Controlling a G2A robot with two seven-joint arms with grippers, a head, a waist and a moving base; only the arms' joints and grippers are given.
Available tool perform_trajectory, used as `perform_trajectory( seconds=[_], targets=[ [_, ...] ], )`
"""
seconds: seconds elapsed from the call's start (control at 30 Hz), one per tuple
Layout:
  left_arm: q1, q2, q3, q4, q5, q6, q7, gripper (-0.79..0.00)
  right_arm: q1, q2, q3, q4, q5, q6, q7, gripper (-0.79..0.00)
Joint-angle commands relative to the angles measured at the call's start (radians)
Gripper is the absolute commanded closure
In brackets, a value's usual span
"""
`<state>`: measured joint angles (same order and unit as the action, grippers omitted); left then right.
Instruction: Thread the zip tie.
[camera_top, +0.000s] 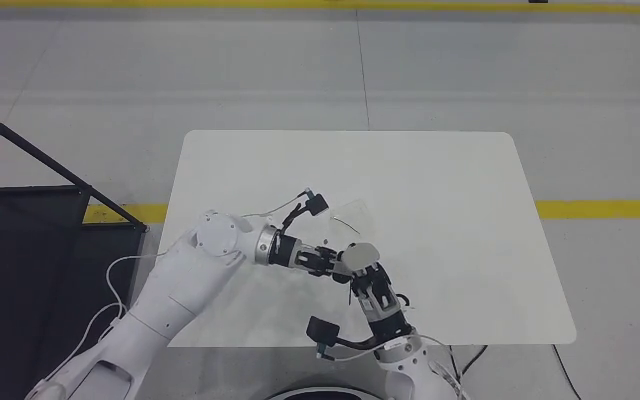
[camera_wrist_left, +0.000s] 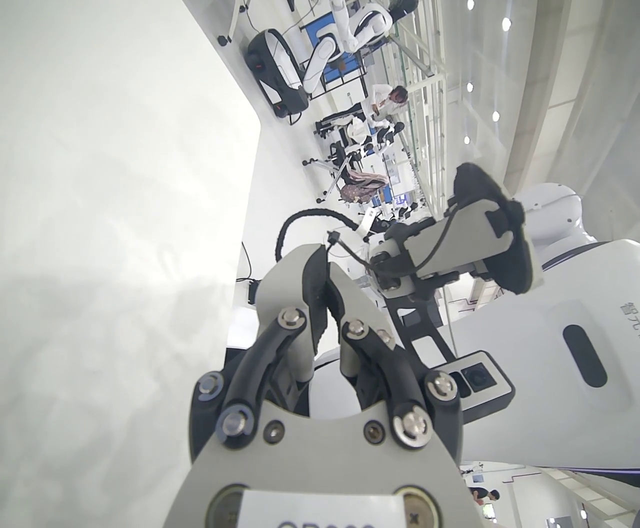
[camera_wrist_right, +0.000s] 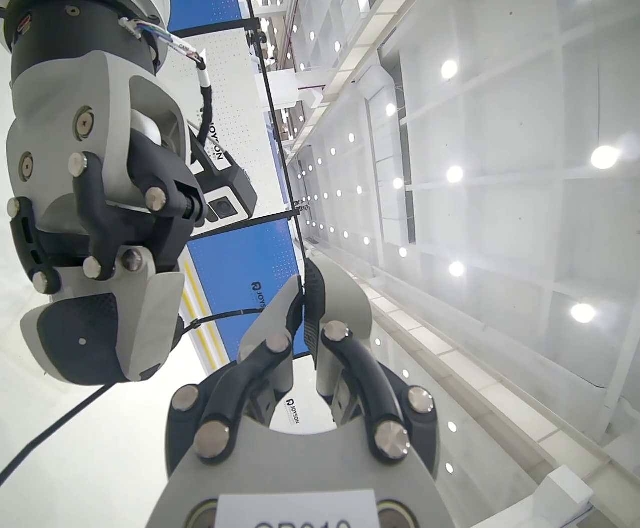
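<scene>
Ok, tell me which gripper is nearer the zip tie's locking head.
Left. The left gripper is shut on the zip tie right at its locking head. The right gripper is shut on it farther along, apart from that head.

Lettering marks the blue panels (camera_wrist_right: 235, 265) and a cable tag (camera_wrist_right: 176, 46) (white label (camera_wrist_right: 295, 510) cropped).

Top camera overlooks the table (camera_top: 450, 200); wrist cameras closely face each other.
</scene>
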<state>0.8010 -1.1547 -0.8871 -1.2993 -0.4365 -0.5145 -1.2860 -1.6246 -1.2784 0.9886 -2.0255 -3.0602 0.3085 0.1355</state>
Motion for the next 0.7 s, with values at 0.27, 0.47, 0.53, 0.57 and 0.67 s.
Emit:
perform_trajectory(
  seconds=[0.27,0.47,0.53,0.57,0.67],
  targets=[
    [0.008,0.0,-0.011,-0.001,-0.014,0.001,0.013,0.0,-0.005,-0.009,0.011,-0.003,0.033,0.026,0.051,0.0],
    [0.005,-0.003,-0.005,0.006,-0.024,0.022,0.013,0.0,0.003,-0.016,0.001,0.004,0.038,0.037,0.054,0.0],
    [0.004,-0.004,-0.004,0.008,-0.03,0.026,0.009,0.0,0.008,-0.018,-0.002,0.009,0.038,0.031,0.048,0.0],
    [0.004,-0.004,-0.004,0.009,-0.032,0.027,0.007,0.0,0.01,-0.019,-0.003,0.011,0.037,0.027,0.049,0.0],
    [0.002,-0.005,-0.007,0.013,-0.029,0.026,0.014,0.0,0.013,-0.021,-0.006,0.013,0.039,0.014,0.047,0.0]
  ],
)
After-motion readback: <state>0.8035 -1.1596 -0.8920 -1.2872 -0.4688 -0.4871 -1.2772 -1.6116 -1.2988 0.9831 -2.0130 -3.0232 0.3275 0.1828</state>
